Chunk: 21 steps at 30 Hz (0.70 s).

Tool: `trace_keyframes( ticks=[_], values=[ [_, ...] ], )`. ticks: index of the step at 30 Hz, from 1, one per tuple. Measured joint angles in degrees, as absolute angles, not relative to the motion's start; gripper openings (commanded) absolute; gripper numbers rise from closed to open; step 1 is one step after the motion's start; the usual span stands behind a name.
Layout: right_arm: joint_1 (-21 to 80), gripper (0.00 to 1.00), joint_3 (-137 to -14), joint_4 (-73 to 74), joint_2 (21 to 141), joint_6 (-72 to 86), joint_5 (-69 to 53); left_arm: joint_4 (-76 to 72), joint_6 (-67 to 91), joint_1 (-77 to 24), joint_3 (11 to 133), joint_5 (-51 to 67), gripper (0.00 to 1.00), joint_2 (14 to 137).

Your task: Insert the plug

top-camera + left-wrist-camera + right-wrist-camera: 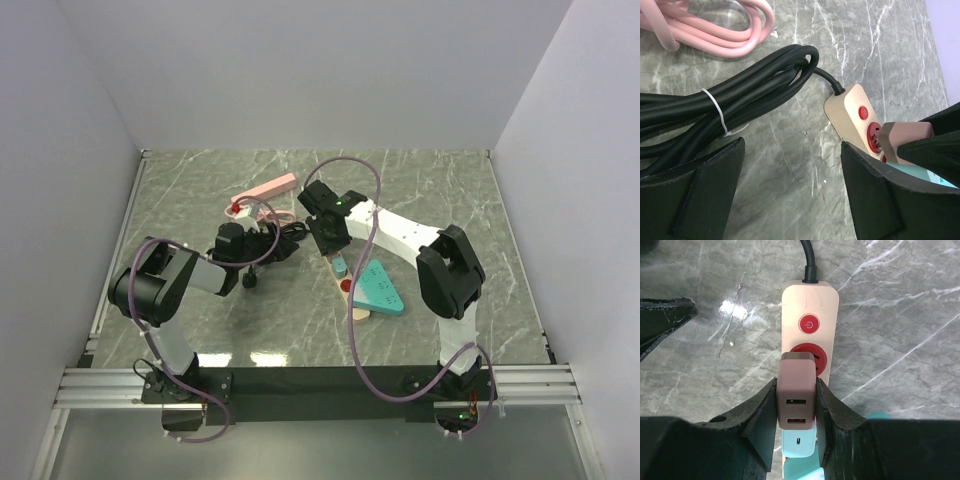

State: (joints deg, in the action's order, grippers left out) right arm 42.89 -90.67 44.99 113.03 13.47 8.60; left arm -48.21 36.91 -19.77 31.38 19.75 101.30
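A beige power strip (810,300) lies on the marble table, with a red button (809,324) and a red round socket (816,353) below it. My right gripper (796,390) is shut on a brownish-pink plug (796,375) with two USB ports, held right over that red socket; whether its prongs are in, I cannot tell. A teal charger (799,442) sits in the strip just beneath. In the left wrist view the same strip (847,107) and plug (905,134) show at the right. My left gripper (792,150) hangs open over bare table, beside the strip.
The strip's black cable bundle (740,95), tied with a white band, lies left of it. A pink cable (715,25) and a pink power strip (265,192) lie further back. A teal triangular piece (380,288) rests near the strip's front end.
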Motion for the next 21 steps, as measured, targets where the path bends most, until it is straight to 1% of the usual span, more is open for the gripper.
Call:
trace_keyframes(
  ticks=[21],
  values=[
    [43.0,0.0,-82.5,36.9,109.8,15.5,10.1,-49.2,37.3,-18.5,30.6,21.9,0.84,101.3]
  ],
)
